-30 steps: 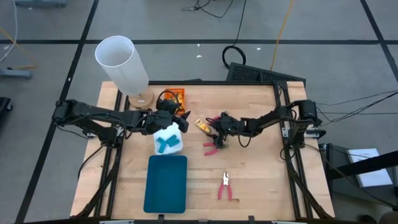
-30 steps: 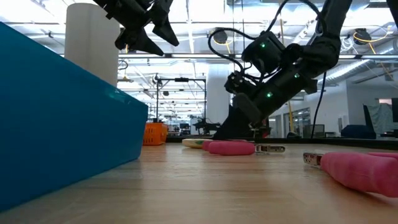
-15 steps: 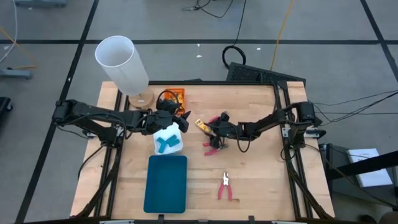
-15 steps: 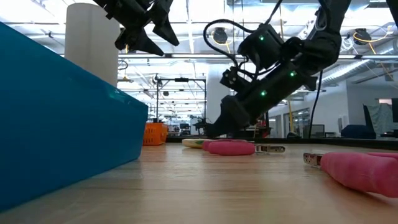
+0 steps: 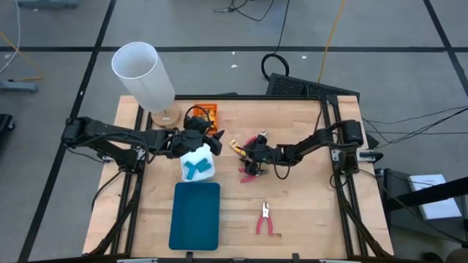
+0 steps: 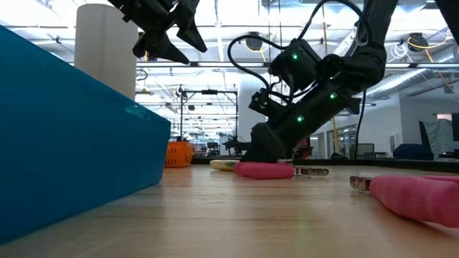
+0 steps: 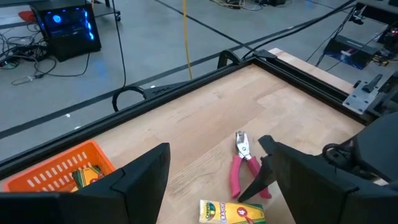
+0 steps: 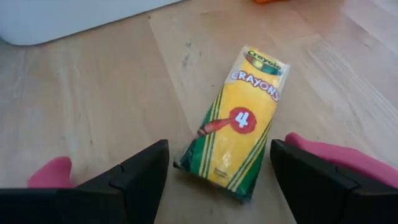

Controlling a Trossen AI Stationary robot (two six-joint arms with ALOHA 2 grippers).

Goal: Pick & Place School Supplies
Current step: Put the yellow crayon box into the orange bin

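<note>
A yellow crayon packet (image 8: 239, 121) lies flat on the wooden table (image 5: 307, 212), just ahead of my right gripper (image 8: 219, 149). That gripper (image 5: 246, 152) stands open and low over the table, with the packet's near end between its fingertips. Pink-handled pliers (image 5: 251, 172) lie beside it, and a second pair (image 7: 242, 163) lies on its far side. My left gripper (image 5: 212, 139) hangs open and empty above the white tray (image 5: 197, 166), which holds light-blue pieces.
A third pair of pliers (image 5: 265, 219) lies near the front edge. A teal tray (image 5: 196, 214) stands at the front left. An orange tray (image 5: 205, 113) with packets and a tall white cylinder (image 5: 142, 73) stand at the back left.
My right gripper has sunk toward the table and gone a little toward its left edge, closing in on the crayon packet. The packet and the pliers lie where they were.
</note>
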